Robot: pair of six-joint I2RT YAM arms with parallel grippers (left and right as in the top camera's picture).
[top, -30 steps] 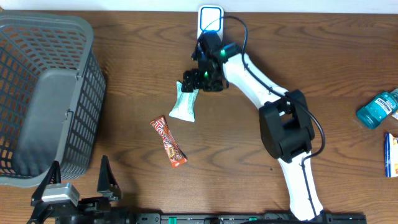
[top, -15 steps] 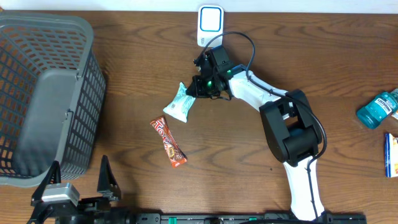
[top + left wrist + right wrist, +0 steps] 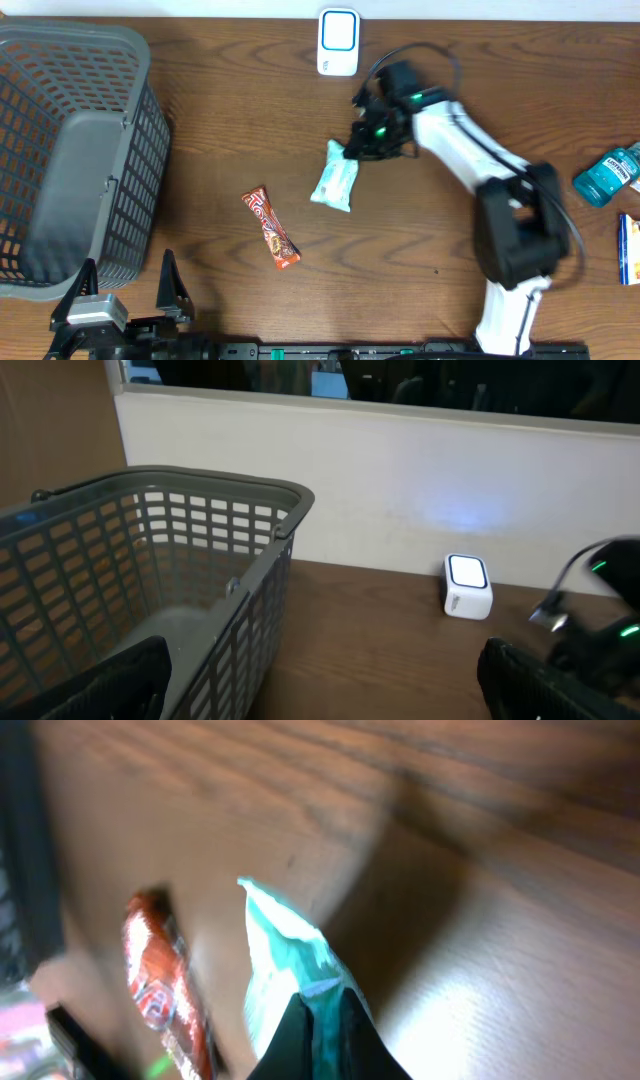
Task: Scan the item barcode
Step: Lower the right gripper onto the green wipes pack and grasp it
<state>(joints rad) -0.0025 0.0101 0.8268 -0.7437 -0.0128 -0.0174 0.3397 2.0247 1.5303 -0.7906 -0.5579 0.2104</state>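
A pale green-and-white snack packet (image 3: 334, 183) hangs over the middle of the table, pinched by its upper end in my right gripper (image 3: 356, 150), which is shut on it. In the right wrist view the teal packet (image 3: 285, 970) sits between the two black fingertips (image 3: 290, 1040). The white barcode scanner (image 3: 338, 41) stands at the table's far edge, straight up from the packet, and shows lit in the left wrist view as the scanner (image 3: 467, 587). My left gripper (image 3: 128, 290) rests open at the near left edge beside the basket, with nothing between its fingers.
A grey plastic basket (image 3: 70, 160) fills the left side. A red-orange candy bar (image 3: 271, 228) lies on the wood below left of the packet. At the right edge are a blue mouthwash bottle (image 3: 607, 176) and a blue box (image 3: 629, 249).
My right gripper has shut on the packet, lifted it and carried it right and toward the near side, away from the scanner. The left arm has not moved.
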